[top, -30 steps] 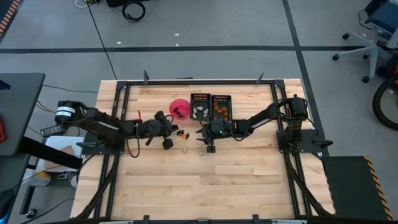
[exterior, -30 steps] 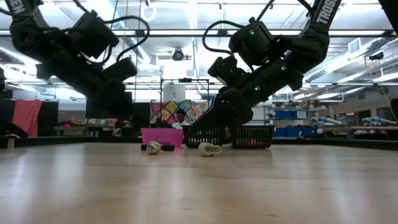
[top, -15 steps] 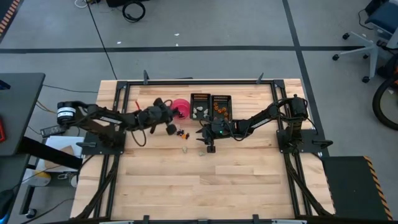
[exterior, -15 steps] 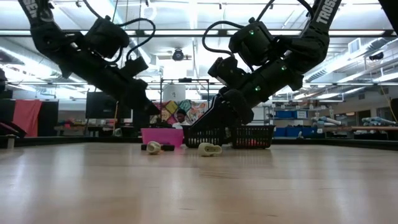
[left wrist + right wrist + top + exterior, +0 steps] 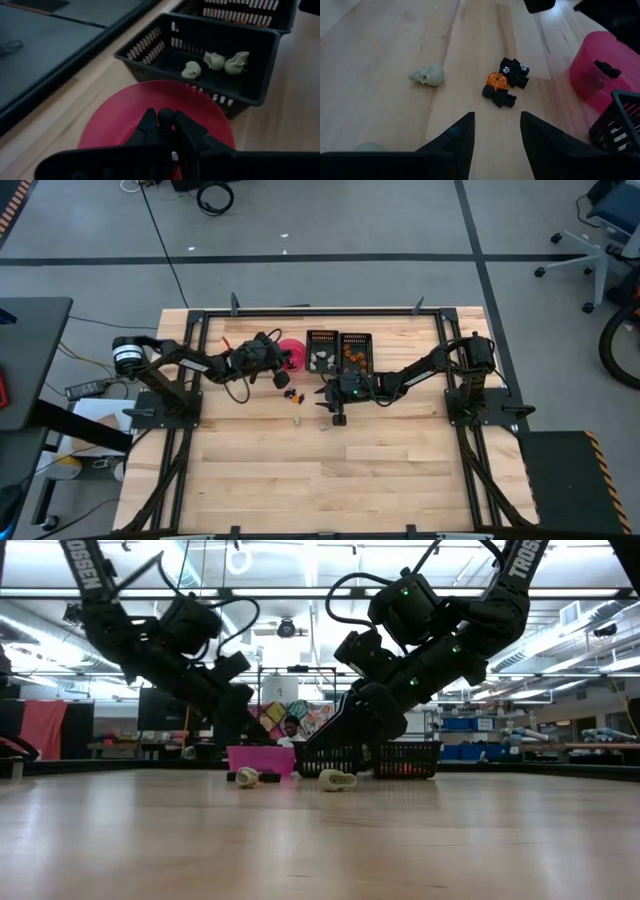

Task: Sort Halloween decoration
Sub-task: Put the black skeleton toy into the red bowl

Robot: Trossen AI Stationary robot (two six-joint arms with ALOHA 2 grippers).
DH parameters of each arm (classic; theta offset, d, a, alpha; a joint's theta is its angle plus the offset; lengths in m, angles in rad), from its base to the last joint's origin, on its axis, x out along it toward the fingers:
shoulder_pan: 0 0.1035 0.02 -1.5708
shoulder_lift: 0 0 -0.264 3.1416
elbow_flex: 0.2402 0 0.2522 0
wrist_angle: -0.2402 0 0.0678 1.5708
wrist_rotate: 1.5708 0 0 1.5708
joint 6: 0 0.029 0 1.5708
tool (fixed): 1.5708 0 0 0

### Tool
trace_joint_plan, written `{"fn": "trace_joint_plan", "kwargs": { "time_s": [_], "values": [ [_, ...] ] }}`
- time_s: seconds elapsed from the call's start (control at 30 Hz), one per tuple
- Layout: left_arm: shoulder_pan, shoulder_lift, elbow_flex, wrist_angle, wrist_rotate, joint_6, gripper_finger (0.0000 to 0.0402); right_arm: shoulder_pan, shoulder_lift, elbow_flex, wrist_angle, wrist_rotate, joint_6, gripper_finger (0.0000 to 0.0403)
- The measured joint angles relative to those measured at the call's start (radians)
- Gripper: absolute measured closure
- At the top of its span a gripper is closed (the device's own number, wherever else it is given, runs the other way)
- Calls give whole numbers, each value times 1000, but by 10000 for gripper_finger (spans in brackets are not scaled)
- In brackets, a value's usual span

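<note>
My left gripper (image 5: 282, 366) is over the pink bowl (image 5: 125, 120), shut on a tiny dark piece (image 5: 166, 116). My right gripper (image 5: 497, 125) is open and empty, low over the table near the black trays (image 5: 338, 352). Loose on the wood ahead of it lie a pale skull (image 5: 427, 75), an orange piece (image 5: 496, 80) and dark pieces (image 5: 515, 71). The nearer tray (image 5: 250, 60) holds pale pieces (image 5: 215, 61). A dark piece (image 5: 606, 69) lies in the bowl. My left gripper pinches the tiny dark piece (image 5: 166, 115) between its two fingertips (image 5: 150, 125). The fingers slant down from the table's left side. The piece is lifted clear, above the inside of the pink bowl.
The bowl (image 5: 291, 352) and the two trays stand side by side at the table's far middle. Two pale pieces (image 5: 297, 418) lie nearer the front, also shown in the low view (image 5: 337, 779). Bare wood spreads toward the near edge.
My left gripper has risen and gone from the loose pieces toward the table's far edge, ending over the pink bowl, its fingers staying shut.
</note>
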Motion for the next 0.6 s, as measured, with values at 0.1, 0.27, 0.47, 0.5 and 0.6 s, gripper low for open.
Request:
{"fn": "trace_joint_plan", "kwargs": {
  "time_s": [0.1, 0.27, 0.47, 0.5, 0.6],
  "values": [
    [10, 37, 57, -51, 42, -7, 386, 0, 0, 0, 3, 0, 1, 241],
    [24, 97, 131, -140, 46, 12, 386, 6, 0, 0, -3, -10, 8, 241],
    [19, 110, 149, -165, 46, -30, 362, 12, 0, 0, 6, -15, -1, 240],
    [16, 110, 149, -164, 46, -36, 351, 12, 0, 0, 5, -15, -2, 241],
    [5, 108, 149, -168, 46, -49, 315, 11, 0, 0, 5, -14, -2, 241]
  ]
}}
